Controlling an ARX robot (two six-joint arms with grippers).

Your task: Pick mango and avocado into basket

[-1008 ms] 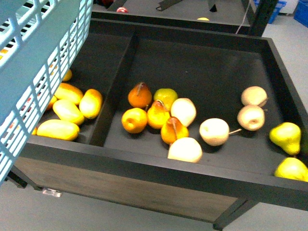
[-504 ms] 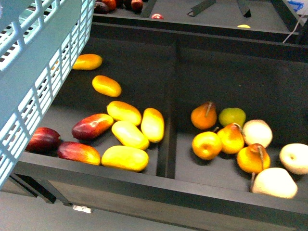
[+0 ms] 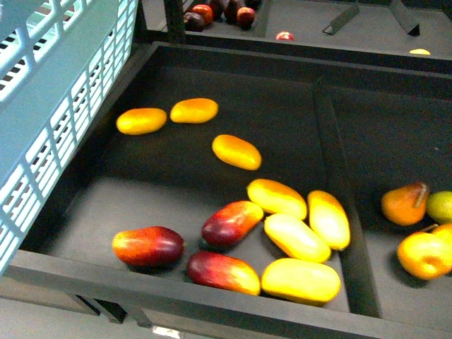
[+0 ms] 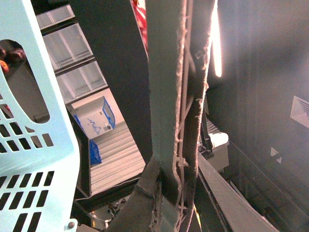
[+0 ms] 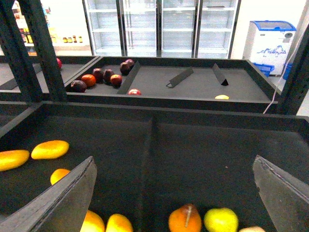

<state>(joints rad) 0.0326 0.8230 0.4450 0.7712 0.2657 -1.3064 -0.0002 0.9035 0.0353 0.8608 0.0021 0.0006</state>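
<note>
Right gripper (image 5: 174, 162), jaws spread wide, hangs over the bin (image 3: 85, 275). Yellow mangoes (image 3: 295, 237) lie beside red-blushed mangoes (image 3: 232, 222) in its left compartment, near side. Basket (image 3: 63, 106) is raised at far left. The left gripper grips the basket.

Basket (image 3: 49, 85) left, mangoes (image 3: 236, 152) in bin (image 3: 176, 183), pears (image 3: 405, 203) right

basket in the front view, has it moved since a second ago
Yes. The basket has gone left: the divider, close beside it a second ago, now stands far to its right.
</note>
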